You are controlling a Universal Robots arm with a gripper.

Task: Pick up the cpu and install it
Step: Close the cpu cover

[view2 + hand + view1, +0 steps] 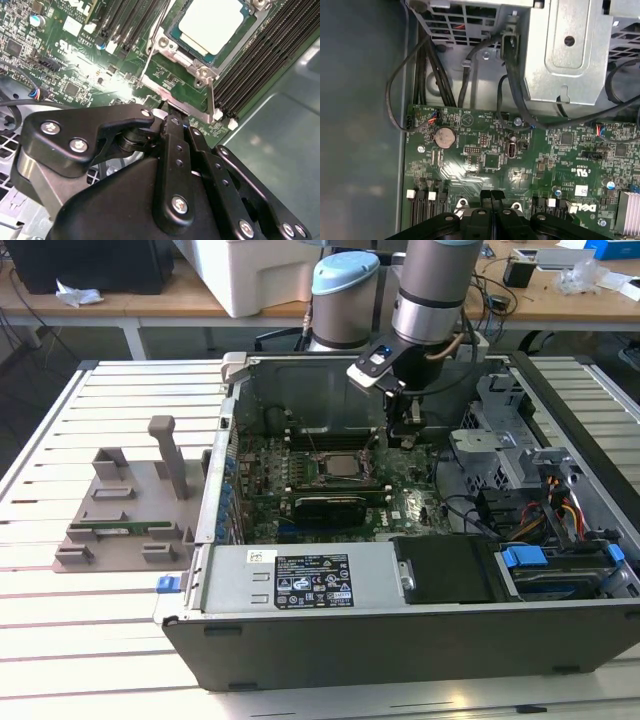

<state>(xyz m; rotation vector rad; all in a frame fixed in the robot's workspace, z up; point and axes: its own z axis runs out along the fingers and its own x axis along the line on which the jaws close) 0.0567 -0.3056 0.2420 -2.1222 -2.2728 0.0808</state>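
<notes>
The cpu (345, 468), a square chip with a silver-grey top, lies flat in the socket on the green motherboard (270, 505) inside the open computer case. The second wrist view shows the cpu (214, 24) framed by the socket's metal bracket (172, 75). My gripper (405, 436) hangs low over the board, just to the exterior view's right of the socket. Its black fingers (172, 131) are pressed together, shut on nothing I can see, with the tips at the outer edge of the bracket. In the first wrist view the closed fingertips (486, 194) sit just above the board.
Black memory slots (260, 60) flank the socket. A black card (330, 508) lies in front of it. Cables (512, 80) and a metal drive cage (520, 455) crowd the exterior view's right. A grey fixture (120, 510) holding a green memory stick (120, 531) sits outside the case.
</notes>
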